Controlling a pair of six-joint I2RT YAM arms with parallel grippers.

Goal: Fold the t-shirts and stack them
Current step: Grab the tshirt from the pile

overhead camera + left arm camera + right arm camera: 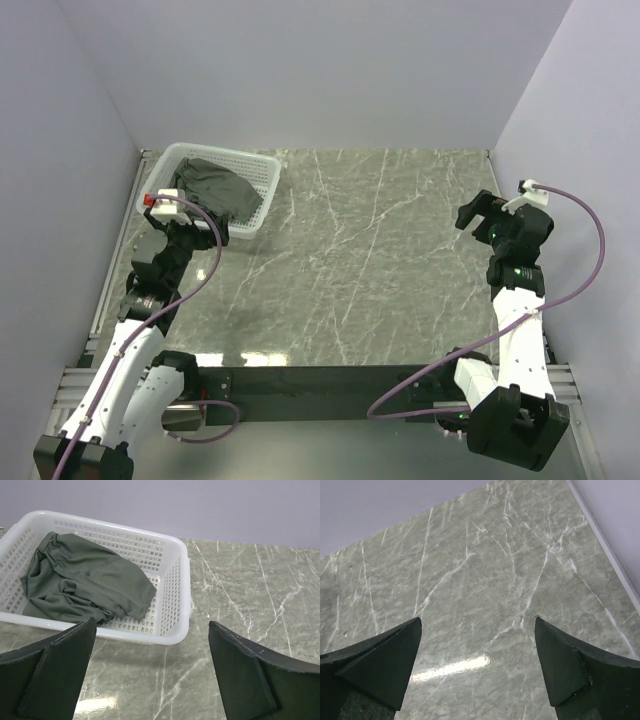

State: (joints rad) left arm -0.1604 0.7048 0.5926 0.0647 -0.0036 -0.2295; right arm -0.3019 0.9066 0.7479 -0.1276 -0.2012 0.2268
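A dark grey-green t-shirt [218,186] lies crumpled inside the white mesh basket [268,200] at the table's far left. In the left wrist view the t-shirt [85,580] covers most of the basket [176,600]. My left gripper [203,233] hovers just in front of the basket's near rim, open, nothing between its fingers [65,670]; its opening [151,624] frames the basket's near right corner. My right gripper [478,214] stands open over bare marble at the right side, far from the shirt, and is empty [478,619].
The table is grey-green marble [370,270] with white veins. Pale walls close it in at the back and on both sides. A metal rail [120,250] runs along the left edge beside the basket. Purple cables loop from both arms.
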